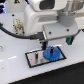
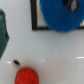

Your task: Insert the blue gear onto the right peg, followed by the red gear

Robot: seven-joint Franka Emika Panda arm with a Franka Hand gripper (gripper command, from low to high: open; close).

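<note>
The blue gear (image 1: pixel 50 52) lies flat on the grey black-edged plate (image 1: pixel 35 58), toward the plate's end at the exterior view's right; a dark peg runs through its hub. In the wrist view the same gear (image 2: pixel 61 14) overlaps the plate's dark border (image 2: pixel 34 15), its teeth reaching out over the white table (image 2: pixel 55 52). The red gear (image 2: pixel 26 75) sits on the table well apart from the plate — it shows only in the wrist view. The gripper (image 1: pixel 51 45) hangs just above the blue gear, its dark fingers wide apart. A dark green shape (image 2: pixel 3 36) sits at the wrist picture's edge — too blurred to identify.
</note>
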